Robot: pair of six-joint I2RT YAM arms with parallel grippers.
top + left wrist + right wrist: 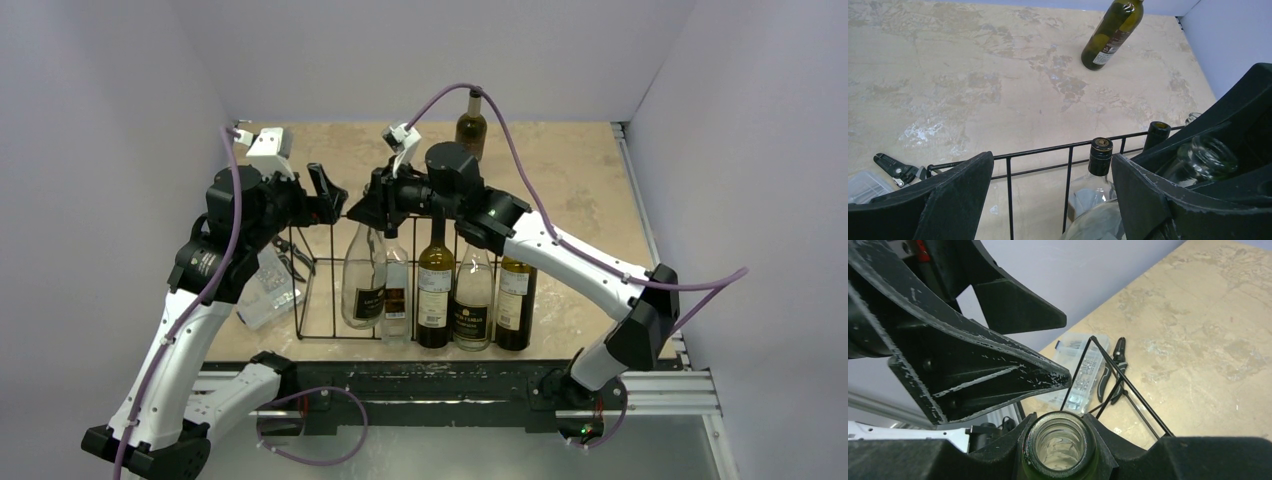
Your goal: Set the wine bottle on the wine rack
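The wine rack (325, 337) is a black wire frame at the table's near middle, also in the left wrist view (1048, 149) and the right wrist view (1128, 385). My right gripper (375, 212) is shut on the open neck of a clear glass wine bottle (363, 285), which hangs slightly tilted over the rack's left part; the grip shows in the right wrist view (1060, 445). Several other bottles stand in the rack to its right, the nearest with a dark cap (1099, 155). My left gripper (328, 192) is open and empty beside the right gripper, above the rack's left end (1053, 200).
A dark green bottle (471, 125) stands alone at the back of the table (1110, 32). A clear plastic organiser box (268, 290) and black pliers (1113, 367) lie left of the rack. Purple walls close in on the left, back and right.
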